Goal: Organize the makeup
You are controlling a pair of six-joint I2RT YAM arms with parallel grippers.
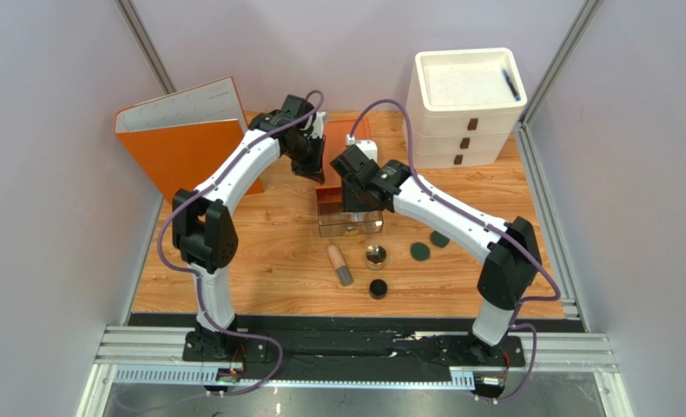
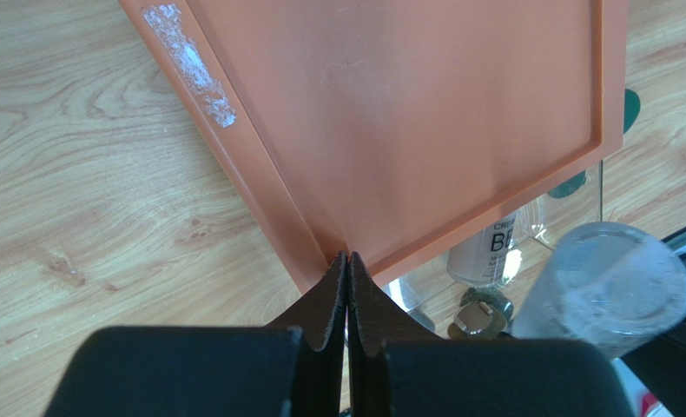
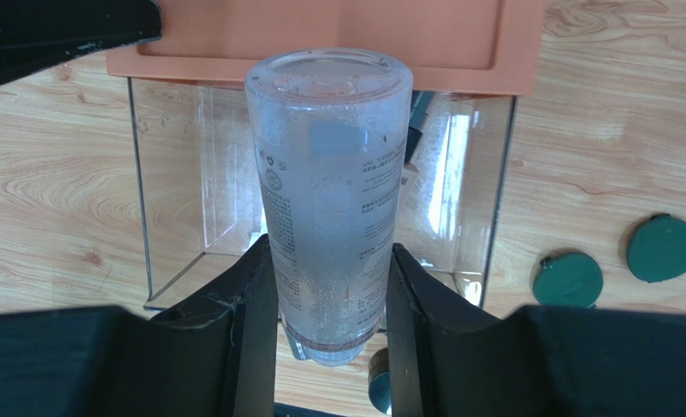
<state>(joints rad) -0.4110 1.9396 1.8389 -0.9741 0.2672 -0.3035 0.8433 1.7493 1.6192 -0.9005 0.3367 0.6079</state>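
A clear box [image 1: 368, 228] with an orange lid [image 2: 407, 122] stands mid-table. My left gripper [image 2: 348, 261] is shut on the lid's corner and holds the lid tilted up. My right gripper [image 3: 331, 252] is shut on a frosted clear bottle [image 3: 329, 191] and holds it over the open box. A slim beige bottle [image 2: 490, 252] lies inside the box. On the table in front lie a beige tube with a grey cap [image 1: 339, 265], a round gold jar [image 1: 375, 256], a small black pot [image 1: 378, 288] and two dark green discs [image 1: 420, 252] [image 1: 439, 239].
A white drawer unit [image 1: 464, 122] stands at the back right with a black pen [image 1: 511, 84] on top. An orange binder [image 1: 186, 139] leans at the back left.
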